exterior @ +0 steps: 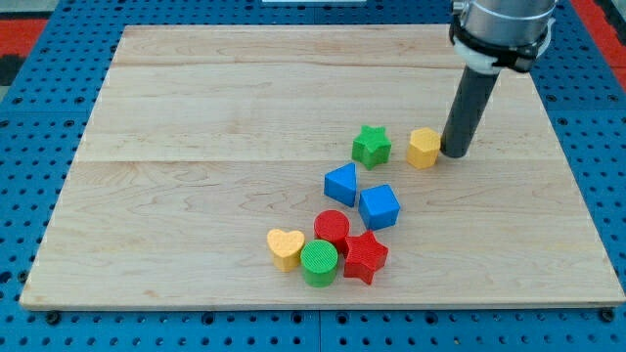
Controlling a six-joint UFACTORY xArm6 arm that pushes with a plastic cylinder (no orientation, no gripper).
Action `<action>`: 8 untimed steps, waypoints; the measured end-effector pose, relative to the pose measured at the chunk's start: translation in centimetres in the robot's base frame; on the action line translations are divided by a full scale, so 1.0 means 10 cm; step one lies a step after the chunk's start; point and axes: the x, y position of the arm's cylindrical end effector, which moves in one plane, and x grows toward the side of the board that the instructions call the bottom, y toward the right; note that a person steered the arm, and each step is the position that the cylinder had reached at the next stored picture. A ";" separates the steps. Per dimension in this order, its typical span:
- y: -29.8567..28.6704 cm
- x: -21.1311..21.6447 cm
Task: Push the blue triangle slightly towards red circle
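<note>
blue triangle (340, 185) lies well lower-left of tool (456, 154)

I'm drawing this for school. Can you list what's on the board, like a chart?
surface: wooden board
my tip: just right of the yellow block, at the view's upper right
blue triangle: near the middle, left of the blue cube
red circle: below the blue triangle
green star: left of the yellow block
bottom cluster: yellow heart, green circle, red star
</note>
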 end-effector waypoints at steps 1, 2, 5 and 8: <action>-0.14 0.18; -0.28 0.26; -1.15 0.24; -1.44 0.30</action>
